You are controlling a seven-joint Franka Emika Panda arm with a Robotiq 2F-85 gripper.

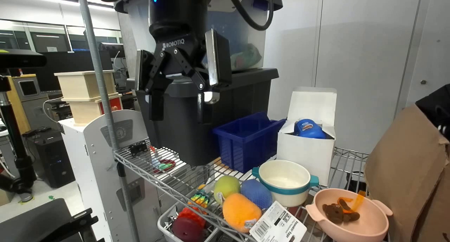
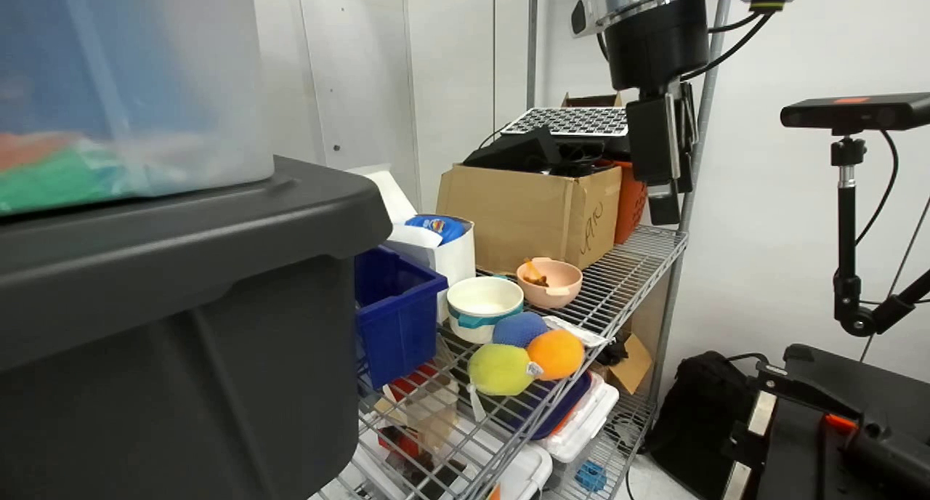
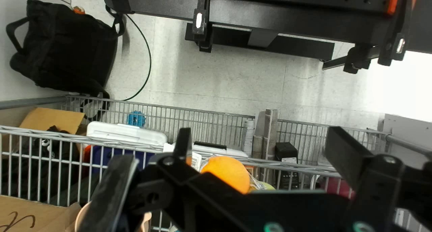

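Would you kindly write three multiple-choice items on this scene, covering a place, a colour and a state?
1. Where does the brown item lie?
A) blue bin
B) pink bowl
C) white box

2. What colour are the handles on the white pot?
A) teal
B) red
C) yellow

3. How do the fingers stand?
A) shut, empty
B) gripping the pot
C) apart, empty

1 B: it sits inside the bowl.
2 A: both exterior views show teal.
3 C: an exterior view shows nothing between them.
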